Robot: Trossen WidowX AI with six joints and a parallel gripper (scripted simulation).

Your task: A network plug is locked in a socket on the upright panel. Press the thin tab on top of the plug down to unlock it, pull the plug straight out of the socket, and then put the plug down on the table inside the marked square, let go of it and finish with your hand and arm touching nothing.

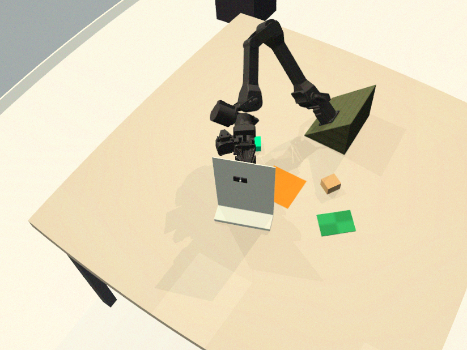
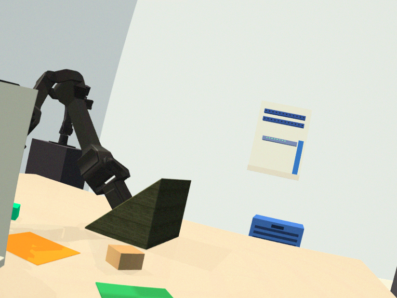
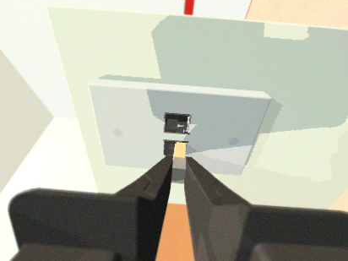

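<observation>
Gripping the plug [image 3: 180, 151], seated in the lower socket [image 3: 170, 147] of the upright panel [image 3: 127, 67], the claw [image 3: 179, 168] is clenched on its body. Tab apparently unpressed; pulling now risks the fingers slipping off or toppling the panel.

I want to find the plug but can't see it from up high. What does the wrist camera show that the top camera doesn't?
Only the wrist view shows the tan plug in the lower socket, pinched by the gripper, and the grey socket plate.

Only the top view shows the whole arm, the dark wedge, the tan cube and the green square.

Both show the upright panel and the orange square.
</observation>
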